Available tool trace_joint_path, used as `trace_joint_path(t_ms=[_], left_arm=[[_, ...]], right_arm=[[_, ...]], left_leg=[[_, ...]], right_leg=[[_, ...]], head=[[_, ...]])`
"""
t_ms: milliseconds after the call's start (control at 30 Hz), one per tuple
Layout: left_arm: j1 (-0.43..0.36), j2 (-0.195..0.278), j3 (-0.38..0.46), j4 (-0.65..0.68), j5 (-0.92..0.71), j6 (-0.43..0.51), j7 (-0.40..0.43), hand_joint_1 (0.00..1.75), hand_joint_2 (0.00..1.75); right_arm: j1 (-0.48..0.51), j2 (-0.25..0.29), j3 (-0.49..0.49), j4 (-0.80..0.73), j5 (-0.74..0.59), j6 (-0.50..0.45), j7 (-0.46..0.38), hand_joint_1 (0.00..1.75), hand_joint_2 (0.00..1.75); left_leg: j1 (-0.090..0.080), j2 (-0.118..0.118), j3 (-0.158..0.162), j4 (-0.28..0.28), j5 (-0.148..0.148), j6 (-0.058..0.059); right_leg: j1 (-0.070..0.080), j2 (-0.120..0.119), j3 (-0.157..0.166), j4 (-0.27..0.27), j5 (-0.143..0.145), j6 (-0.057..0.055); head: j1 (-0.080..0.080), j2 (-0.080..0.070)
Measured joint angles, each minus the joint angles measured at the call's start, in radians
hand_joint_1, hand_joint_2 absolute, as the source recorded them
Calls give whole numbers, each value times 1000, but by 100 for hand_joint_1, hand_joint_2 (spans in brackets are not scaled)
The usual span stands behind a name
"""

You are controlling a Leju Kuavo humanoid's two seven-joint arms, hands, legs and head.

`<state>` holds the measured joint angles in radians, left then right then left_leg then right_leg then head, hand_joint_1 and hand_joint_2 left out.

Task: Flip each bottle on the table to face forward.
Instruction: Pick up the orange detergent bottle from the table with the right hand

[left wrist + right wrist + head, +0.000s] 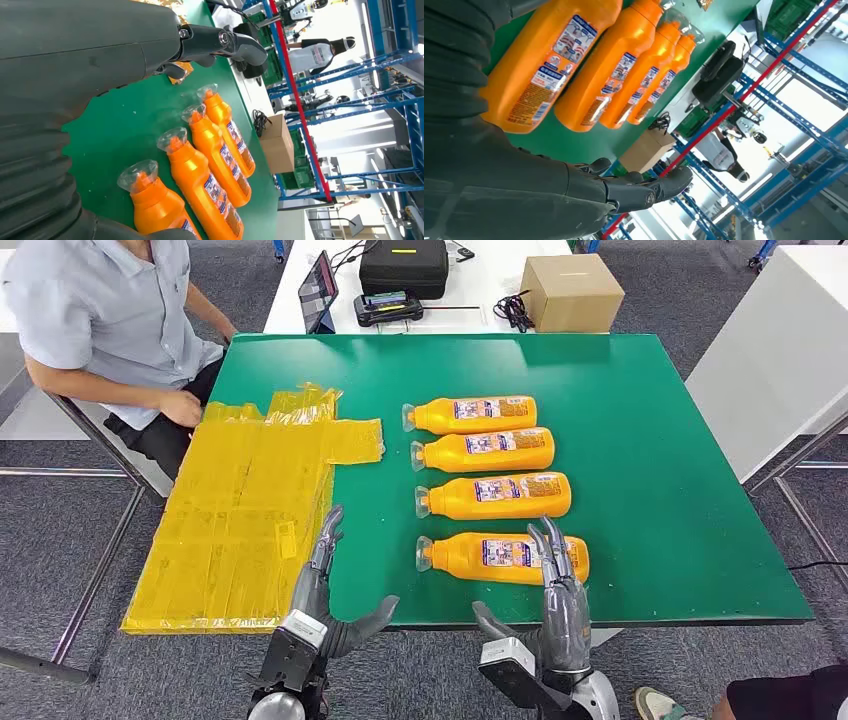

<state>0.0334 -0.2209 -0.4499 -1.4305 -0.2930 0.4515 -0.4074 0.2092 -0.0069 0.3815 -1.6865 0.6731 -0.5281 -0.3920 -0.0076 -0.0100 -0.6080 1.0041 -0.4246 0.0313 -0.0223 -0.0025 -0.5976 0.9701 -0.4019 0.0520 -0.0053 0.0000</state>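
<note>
Four orange bottles (487, 485) lie on their sides in a column mid-frame on the green table (660, 470), caps pointing left, labels up. The right hand (560, 585) sits at lower center, fingers stretched flat over the base end of the nearest bottle (500, 557), not gripping it. The left hand (325, 580) is at the lower left, fingers spread, holding nothing, next to the yellow sheet (245, 515). A person (110, 320) sits upper left.
</note>
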Motion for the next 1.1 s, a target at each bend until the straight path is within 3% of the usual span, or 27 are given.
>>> trace_joint_path(t_ms=[1100], left_arm=[[1, -2, 3, 0, 21, 6, -9, 0, 175]], right_arm=[[-25, -10, 0, 0, 28, 52, 10, 0, 175]], left_leg=[[0, 0, 0, 0, 0, 0]], right_leg=[[0, 0, 0, 0, 0, 0]], head=[[0, 0]])
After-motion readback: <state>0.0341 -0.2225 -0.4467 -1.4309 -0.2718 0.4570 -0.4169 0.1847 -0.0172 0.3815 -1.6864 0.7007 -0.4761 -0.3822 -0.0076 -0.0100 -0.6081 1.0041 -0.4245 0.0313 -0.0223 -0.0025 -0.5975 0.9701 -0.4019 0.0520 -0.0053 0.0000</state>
